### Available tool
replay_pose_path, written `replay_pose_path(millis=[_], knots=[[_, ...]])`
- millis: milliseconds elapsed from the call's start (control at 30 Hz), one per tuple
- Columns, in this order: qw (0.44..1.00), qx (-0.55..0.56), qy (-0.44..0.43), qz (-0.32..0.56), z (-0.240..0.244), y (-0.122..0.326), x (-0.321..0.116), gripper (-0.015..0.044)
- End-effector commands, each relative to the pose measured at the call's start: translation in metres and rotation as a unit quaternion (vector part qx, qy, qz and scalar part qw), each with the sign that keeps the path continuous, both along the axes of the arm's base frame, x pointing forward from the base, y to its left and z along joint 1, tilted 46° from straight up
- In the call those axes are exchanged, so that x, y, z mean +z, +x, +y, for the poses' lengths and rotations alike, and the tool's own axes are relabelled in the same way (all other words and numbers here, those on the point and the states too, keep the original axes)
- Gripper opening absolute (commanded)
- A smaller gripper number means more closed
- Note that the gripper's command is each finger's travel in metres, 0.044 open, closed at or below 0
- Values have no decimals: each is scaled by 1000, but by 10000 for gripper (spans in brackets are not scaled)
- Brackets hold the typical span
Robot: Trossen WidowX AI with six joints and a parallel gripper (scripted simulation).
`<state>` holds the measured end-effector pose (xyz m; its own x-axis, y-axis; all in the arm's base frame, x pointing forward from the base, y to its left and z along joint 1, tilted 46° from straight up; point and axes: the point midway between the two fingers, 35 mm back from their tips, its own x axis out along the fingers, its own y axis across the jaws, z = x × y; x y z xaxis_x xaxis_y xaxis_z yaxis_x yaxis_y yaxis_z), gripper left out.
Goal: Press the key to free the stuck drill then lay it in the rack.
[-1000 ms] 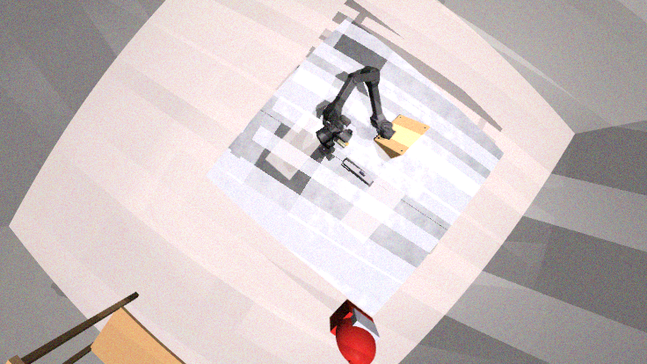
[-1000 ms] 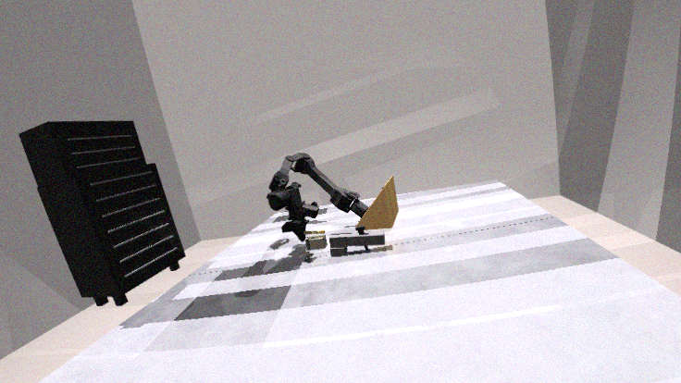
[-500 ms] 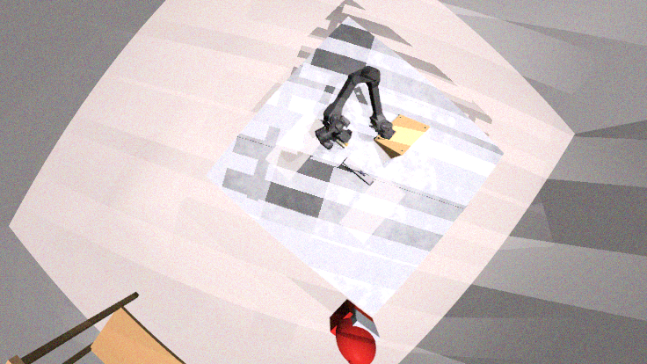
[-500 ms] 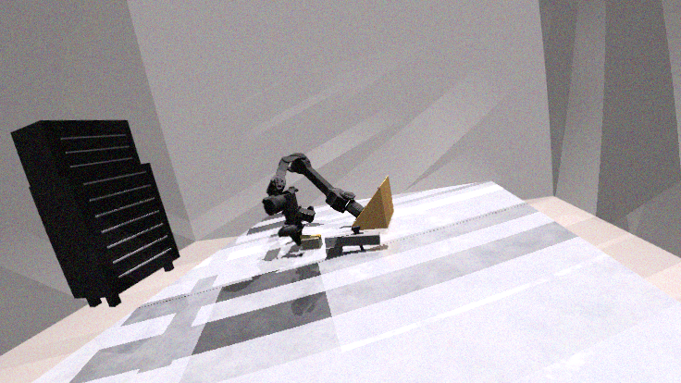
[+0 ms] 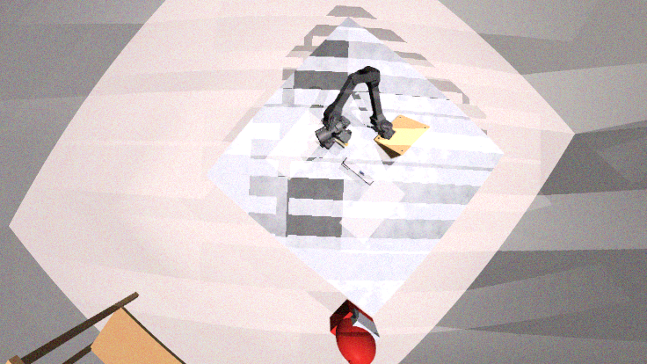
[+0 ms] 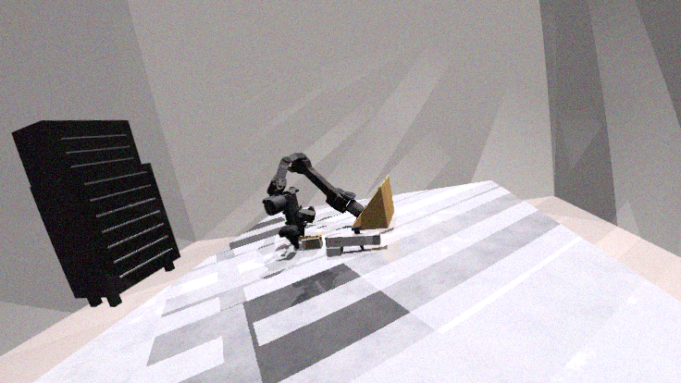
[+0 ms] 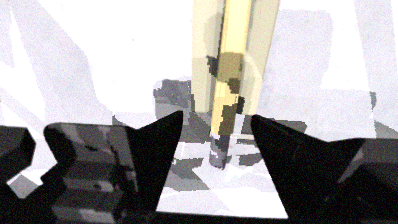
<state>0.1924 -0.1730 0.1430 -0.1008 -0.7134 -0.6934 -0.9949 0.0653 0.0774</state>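
My gripper (image 6: 296, 243) (image 7: 217, 117) is open, its fingers standing on both sides of the drill without holding it. The drill (image 7: 236, 30) is a yellow bar with a grey end, lying between the pale walls of the rack; its grey end sticks out between the fingertips in the wrist view. The rack (image 6: 312, 243) (image 7: 200, 95) is a small pale yellow block on the table; my arm partly hides it in the top view. The grey holder (image 5: 352, 168) (image 6: 341, 240) lies beside it, with the small dark blue key (image 5: 361, 172) (image 6: 356, 229) showing at its top.
A yellow-orange wedge (image 5: 409, 135) (image 6: 378, 212) stands by the arm's base, beyond the holder. A black cabinet (image 6: 114, 200) stands off the left of the table in the exterior view. A red object (image 5: 356, 341) is at the table's near corner, and wooden furniture (image 5: 131, 339) at lower left.
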Motion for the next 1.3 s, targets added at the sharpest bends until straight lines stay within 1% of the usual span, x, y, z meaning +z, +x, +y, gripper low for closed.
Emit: replay_pose_path(millis=[0,67,633,700,733,800,967,1133,1267], knots=[[1000,-1,0,0,0,0,0,394],[1000,-1,0,0,0,0,0,440],[1000,1,3,1,54,8,52,440],[1000,1,3,1,57,8,55,440],[1000,3,4,-3,52,9,47,440],[999,-3,9,-41,63,19,45,440],[983,-31,47,-176,110,51,35,440],[949,-67,113,-288,166,73,27,440],[912,-103,179,-355,216,83,21,440]])
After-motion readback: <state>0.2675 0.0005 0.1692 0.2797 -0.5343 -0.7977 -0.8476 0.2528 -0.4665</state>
